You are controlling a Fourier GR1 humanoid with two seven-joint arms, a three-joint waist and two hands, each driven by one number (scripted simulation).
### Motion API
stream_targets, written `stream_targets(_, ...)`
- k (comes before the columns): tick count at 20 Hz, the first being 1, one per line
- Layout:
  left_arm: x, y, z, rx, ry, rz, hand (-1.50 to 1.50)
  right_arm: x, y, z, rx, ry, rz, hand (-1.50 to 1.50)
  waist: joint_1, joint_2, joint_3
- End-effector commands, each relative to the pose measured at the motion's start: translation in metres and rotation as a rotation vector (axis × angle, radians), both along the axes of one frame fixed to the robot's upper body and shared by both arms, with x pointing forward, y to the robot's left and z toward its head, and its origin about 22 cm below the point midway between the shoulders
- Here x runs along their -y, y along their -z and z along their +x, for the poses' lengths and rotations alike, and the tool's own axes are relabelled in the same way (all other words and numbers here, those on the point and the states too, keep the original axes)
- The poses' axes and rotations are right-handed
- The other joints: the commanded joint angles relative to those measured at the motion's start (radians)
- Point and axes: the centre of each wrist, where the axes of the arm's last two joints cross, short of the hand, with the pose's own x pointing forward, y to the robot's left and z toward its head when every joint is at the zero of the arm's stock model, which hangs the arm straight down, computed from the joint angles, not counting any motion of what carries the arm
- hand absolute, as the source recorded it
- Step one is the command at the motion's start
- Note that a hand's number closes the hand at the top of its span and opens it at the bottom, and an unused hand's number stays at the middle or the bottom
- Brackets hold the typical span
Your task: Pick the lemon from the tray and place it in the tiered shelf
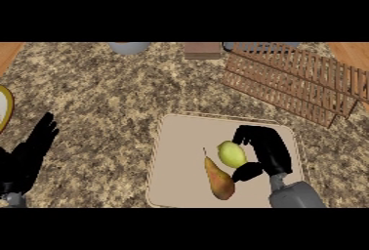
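Curling right hand (263,152) round lemon (232,154) on tray (180,146), probably touching already. Small, rigid, waxy-slick: grab across middle. Left hand (32,154) open, resting far left.

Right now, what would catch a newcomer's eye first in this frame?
First, the right hand curled round the yellow-green lemon on the beige tray, with a brown pear lying just beside it. Next, the slatted wooden shelf at the upper right. The left hand rests open at the left edge.
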Motion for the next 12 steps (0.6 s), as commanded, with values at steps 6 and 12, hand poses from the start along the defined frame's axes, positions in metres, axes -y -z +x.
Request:
stream_targets(6, 0.003, -0.014, -0.007, 0.006, 0.009, 0.012, 0.0, -0.007, -0.001, -0.015, 0.114, 0.047, -0.006, 1.5, 0.002, 0.018, 0.017)
stream_targets(12, 0.015, 0.008, -0.004, -0.009, 0.017, -0.004, 0.0, -0.03, -0.052, 0.034, 0.007, 0.205, -0.284, 1.5, 0.016, 0.018, 0.015)
